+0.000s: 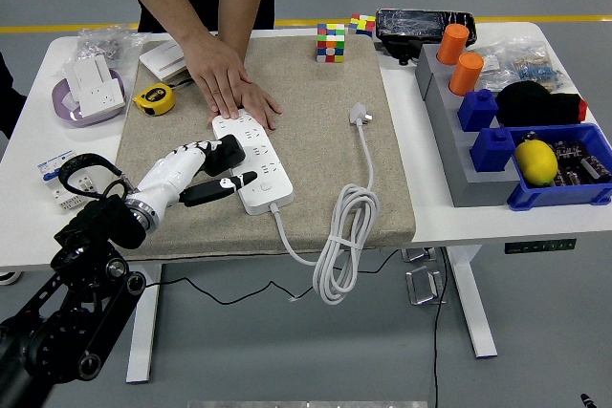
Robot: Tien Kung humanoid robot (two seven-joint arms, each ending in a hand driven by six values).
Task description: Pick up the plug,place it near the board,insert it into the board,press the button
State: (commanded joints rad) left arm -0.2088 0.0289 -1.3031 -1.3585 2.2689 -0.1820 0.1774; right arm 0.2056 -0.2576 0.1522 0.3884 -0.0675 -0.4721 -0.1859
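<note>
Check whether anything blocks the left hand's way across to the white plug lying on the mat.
The power strip does: it lies between the left hand and the white plug, with a person's hand resting on its far end. The mat past it is bare.

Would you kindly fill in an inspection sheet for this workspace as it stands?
Surface: white table with a beige mat over its middle.
Job's things: white power strip on the mat, a black plug on it; a person's hand presses its far end.
Clutter: Rubik's cube, yellow tape measure, blue bin with a yellow ball, orange cylinders.
Grippers: left robot hand by the plug, grip unclear; right not in view.
Cables: white plug lies loose, its cord coiled over the near edge.
Surroundings: grey floor, yellow line.
</note>
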